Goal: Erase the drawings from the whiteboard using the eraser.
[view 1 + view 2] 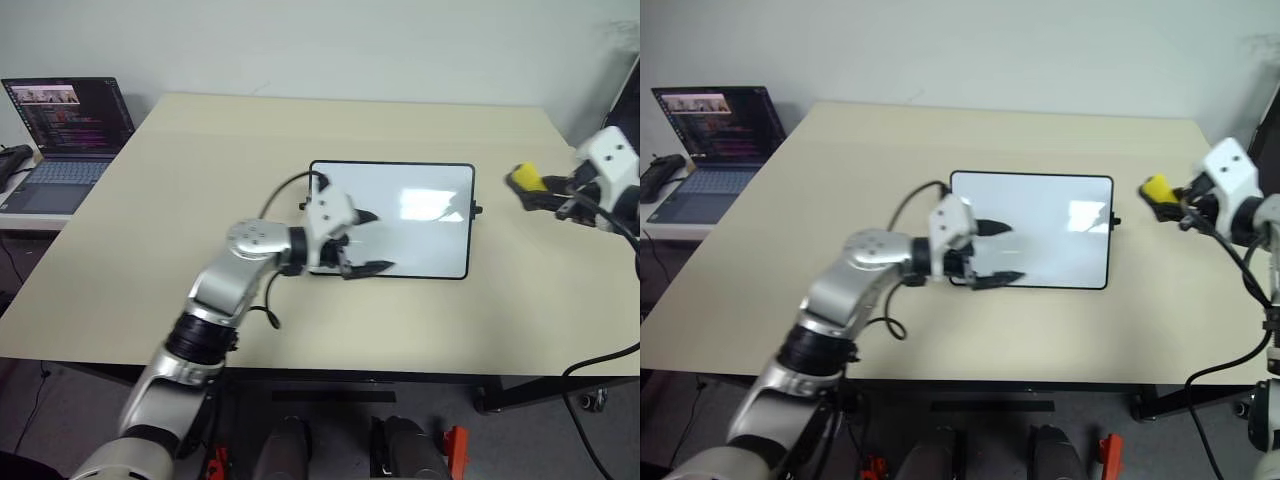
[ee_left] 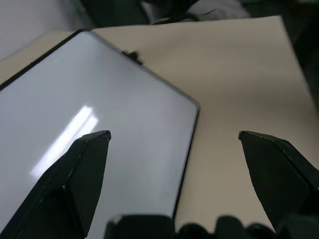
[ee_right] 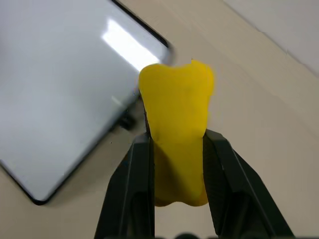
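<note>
The whiteboard lies flat on the table, white with a thin black frame; I can make out no drawings on its surface. My left gripper stands open over the board's near left corner, one finger over the white surface and the other over the table beside the frame. The yellow eraser is held in the air to the right of the board, with my right gripper shut on it.
The beige table carries the board. An open laptop with a lit dark screen stands on a lower surface at the far left. A black cable hangs past the table's right front edge.
</note>
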You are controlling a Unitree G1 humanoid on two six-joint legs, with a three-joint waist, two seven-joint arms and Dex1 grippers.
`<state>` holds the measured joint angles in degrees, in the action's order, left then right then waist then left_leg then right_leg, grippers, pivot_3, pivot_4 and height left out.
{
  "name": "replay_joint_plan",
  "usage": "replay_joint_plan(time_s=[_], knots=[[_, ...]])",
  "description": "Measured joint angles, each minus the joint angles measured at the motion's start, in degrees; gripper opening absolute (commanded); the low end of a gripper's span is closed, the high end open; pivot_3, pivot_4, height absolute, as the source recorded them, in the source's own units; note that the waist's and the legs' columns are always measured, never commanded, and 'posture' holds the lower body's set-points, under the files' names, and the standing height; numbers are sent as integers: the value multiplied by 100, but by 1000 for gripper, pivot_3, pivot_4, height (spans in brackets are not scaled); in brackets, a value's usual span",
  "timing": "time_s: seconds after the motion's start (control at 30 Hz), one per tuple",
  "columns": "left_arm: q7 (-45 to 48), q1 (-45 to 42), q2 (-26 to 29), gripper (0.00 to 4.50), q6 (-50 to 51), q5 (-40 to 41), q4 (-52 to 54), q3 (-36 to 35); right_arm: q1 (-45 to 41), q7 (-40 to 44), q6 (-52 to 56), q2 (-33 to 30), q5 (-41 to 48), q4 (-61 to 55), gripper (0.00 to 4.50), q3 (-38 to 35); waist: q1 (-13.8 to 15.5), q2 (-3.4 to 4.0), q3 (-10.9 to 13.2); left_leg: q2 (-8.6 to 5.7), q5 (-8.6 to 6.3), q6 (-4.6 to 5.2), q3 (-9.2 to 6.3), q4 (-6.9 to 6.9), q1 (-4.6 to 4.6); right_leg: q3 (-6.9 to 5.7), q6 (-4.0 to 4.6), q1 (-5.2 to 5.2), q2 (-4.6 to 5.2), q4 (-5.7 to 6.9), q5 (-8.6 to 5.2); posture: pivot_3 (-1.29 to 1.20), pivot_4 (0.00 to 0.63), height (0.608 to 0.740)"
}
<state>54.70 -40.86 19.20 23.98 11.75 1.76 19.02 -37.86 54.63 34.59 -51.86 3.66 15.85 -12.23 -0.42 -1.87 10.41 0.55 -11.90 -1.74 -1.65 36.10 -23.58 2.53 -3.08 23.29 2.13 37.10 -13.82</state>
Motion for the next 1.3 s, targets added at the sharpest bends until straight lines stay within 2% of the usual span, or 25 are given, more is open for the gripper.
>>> replay_joint_plan(time_s=[0.13, 0.37, 0.73, 1.1, 1.17, 1.23, 1.3], knots=[[-204, -122, -605, 4500, -200, -266, -689, 317, 710, -243, 686, 2, 49, 1, 966, 40, -80, 18, -2, 1, 0, 1, 2, -3, 1, 7, 0, 2, -5, 2, -1, 0, 150, 740], [-614, -344, -1308, 4500, -714, -765, -1438, 548, 676, -1131, 1349, 222, 37, 471, 966, 54, -147, 42, 1, -1, 0, 1, 9, -1, 5, 16, -11, 1, -5, 2, 2, 0, 150, 740], [-613, -313, -1294, 4500, -807, -954, -1540, 655, 412, -1312, 1382, 299, 37, 939, 966, 556, -142, 49, 1, -4, 0, 1, 9, -1, 4, 17, -16, 1, -5, 1, 3, 0, 150, 740], [-668, -51, -1090, 4500, -664, -986, -1503, 644, -228, -1659, 1895, 503, 39, 1583, 966, 665, -140, 51, 0, -3, 0, 1, 8, 0, 4, 16, -13, 0, -5, 1, 6, 0, 150, 740], [-677, -50, -1040, 4500, -660, -991, -1503, 622, -261, -1664, 1892, 505, 37, 1623, 1674, 690, -143, 51, 0, -3, 0, 1, 8, 0, 4, 16, -13, 0, -5, 2, 6, 0, 150, 740], [-688, -51, -1032, 4500, -661, -1002, -1502, 567, -317, -1681, 1881, 519, 32, 1719, 2098, 743, -145, 51, 0, -3, 0, 1, 8, 0, 4, 16, -13, 0, -5, 2, 7, 0, 150, 740], [-705, -51, -1028, 4500, -661, -1012, -1502, 540, -339, -1690, 1878, 554, 33, 1803, 2786, 794, -144, 51, 0, -3, 0, 1, 8, 0, 4, 16, -13, 0, -5, 2, 7, 0, 150, 740]])
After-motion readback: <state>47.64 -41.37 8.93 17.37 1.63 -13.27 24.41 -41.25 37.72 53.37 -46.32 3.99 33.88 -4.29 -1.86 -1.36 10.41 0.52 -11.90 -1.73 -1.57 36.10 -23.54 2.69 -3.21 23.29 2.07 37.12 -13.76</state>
